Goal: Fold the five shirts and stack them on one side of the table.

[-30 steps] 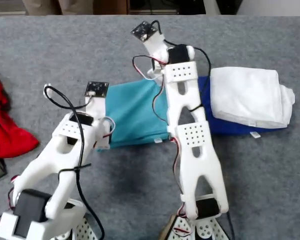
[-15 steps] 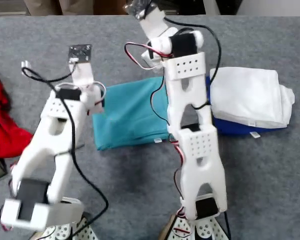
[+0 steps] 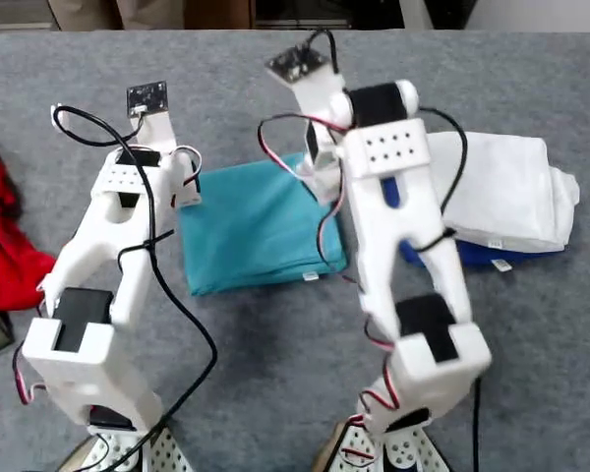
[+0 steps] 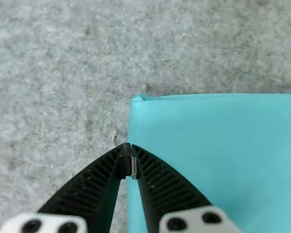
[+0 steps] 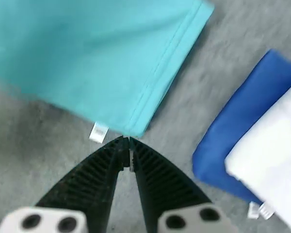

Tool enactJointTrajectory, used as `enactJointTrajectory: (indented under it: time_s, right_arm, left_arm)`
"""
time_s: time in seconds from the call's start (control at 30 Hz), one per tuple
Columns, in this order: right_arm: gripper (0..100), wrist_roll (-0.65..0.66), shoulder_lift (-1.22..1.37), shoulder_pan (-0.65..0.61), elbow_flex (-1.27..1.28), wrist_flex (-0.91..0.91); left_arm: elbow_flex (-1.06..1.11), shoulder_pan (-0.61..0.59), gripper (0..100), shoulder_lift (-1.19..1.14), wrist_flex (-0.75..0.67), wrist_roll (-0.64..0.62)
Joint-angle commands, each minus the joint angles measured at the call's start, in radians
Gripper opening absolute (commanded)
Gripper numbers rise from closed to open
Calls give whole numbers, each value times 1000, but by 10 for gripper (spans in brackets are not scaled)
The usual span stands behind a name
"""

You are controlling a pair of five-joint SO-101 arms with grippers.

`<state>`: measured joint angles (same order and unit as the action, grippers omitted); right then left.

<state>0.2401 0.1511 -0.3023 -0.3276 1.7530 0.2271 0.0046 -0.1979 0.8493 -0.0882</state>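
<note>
I can see one small white tag [image 5: 99, 132] at a hem corner of the folded teal shirt [image 3: 261, 228], but the print is too small for me to read. The teal shirt lies flat mid-counter [image 3: 275, 393], its long side running across and slightly skewed. My left hand [image 4: 131, 162] is pinched shut and empty over the shirt's edge near a corner. My right hand [image 5: 126, 148] is also shut and empty, just off the tagged corner. To the right a folded white shirt [image 3: 497, 192] lies on a blue shirt [image 3: 472, 254].

I read the left arm [image 3: 118, 236] and right arm [image 3: 403, 226] both extended toward 12 o'clock. Left gripper [image 4: 130, 160]: jaws closed tip to tip. Right gripper [image 5: 126, 151]: the same.
</note>
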Motion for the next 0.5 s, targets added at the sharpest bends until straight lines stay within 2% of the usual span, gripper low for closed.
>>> enactJointTrajectory:
  time_s: [0.0,0.27,0.47]
  right_arm:
    - [5,-5,-163,24,162,-52]
    - [5,-3,-435,24,486,-187]
    - [5,-5,-555,24,731,-431]
  left_arm:
    - [-44,-18,18,7,-15,-43]
    - [34,-40,18,15,-109,-68]
    - [-117,-41,18,1,44,-91]
